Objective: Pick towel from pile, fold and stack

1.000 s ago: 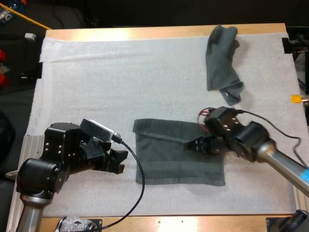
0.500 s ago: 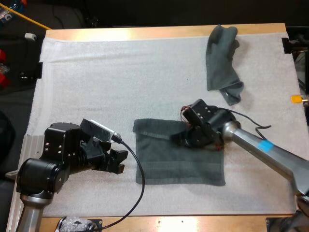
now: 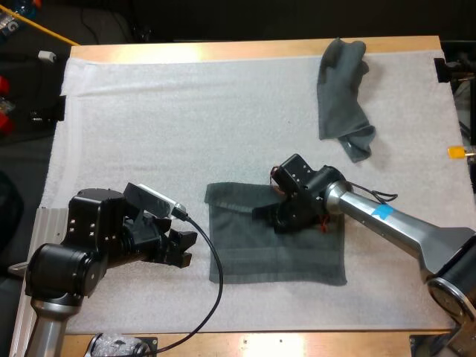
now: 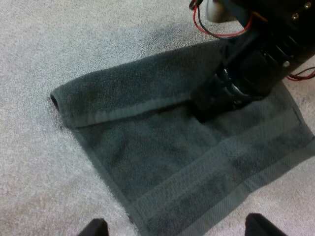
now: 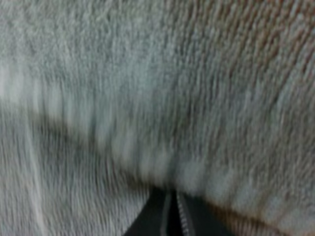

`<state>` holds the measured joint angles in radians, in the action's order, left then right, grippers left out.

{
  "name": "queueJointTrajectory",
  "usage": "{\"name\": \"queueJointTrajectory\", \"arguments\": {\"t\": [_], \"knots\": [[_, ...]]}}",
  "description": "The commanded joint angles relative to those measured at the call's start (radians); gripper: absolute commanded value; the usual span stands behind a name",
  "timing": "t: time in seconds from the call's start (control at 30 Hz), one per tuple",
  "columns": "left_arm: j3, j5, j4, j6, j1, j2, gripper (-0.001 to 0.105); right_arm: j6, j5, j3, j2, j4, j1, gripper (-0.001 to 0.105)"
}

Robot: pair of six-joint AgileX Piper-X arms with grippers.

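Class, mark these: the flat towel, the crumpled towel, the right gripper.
flat towel [image 3: 260,260]: high view, its middle.
crumpled towel [image 3: 338,82]: high view, its upper half.
right gripper [image 3: 262,215]: high view, tip of its jaws.

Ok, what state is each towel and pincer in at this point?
Spread towel: lies flat on the mat, far edge folded over in a strip.
Crumpled towel: bunched at the mat's far right, untouched.
Left pincer: open, near the spread towel's left edge, clear of it.
Right pincer: shut, tips pressed down on the spread towel near its fold.
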<state>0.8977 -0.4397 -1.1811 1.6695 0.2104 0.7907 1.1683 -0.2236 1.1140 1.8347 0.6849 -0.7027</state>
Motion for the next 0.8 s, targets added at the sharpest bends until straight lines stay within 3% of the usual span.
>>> {"name": "queueJointTrajectory", "arguments": {"t": [0.0,0.23,0.37,0.43,0.5,0.67,0.77], "knots": [[0.006,-0.005,-0.007,0.000,0.004,-0.005,0.055,-0.022,0.045,0.009,-0.002,-0.050,0.001,0.000],[0.006,-0.005,-0.038,0.000,0.004,-0.005,0.055,-0.090,0.291,0.031,-0.002,-0.197,0.001,0.000],[0.006,-0.005,-0.050,0.000,0.004,-0.005,0.055,-0.090,0.531,0.081,-0.002,-0.255,0.001,0.000],[0.006,-0.005,-0.050,0.000,0.004,-0.005,0.055,-0.085,0.635,0.116,-0.002,-0.255,0.001,0.000],[0.006,-0.005,-0.050,0.000,0.004,-0.005,0.055,-0.013,0.730,0.160,-0.011,-0.255,0.001,0.000],[0.006,-0.005,-0.050,-0.008,0.004,-0.005,0.055,0.170,0.736,0.211,-0.041,-0.247,0.001,0.000],[0.006,-0.005,-0.048,-0.011,0.004,-0.005,0.055,0.222,0.713,0.216,-0.076,-0.202,-0.001,0.000]]}}
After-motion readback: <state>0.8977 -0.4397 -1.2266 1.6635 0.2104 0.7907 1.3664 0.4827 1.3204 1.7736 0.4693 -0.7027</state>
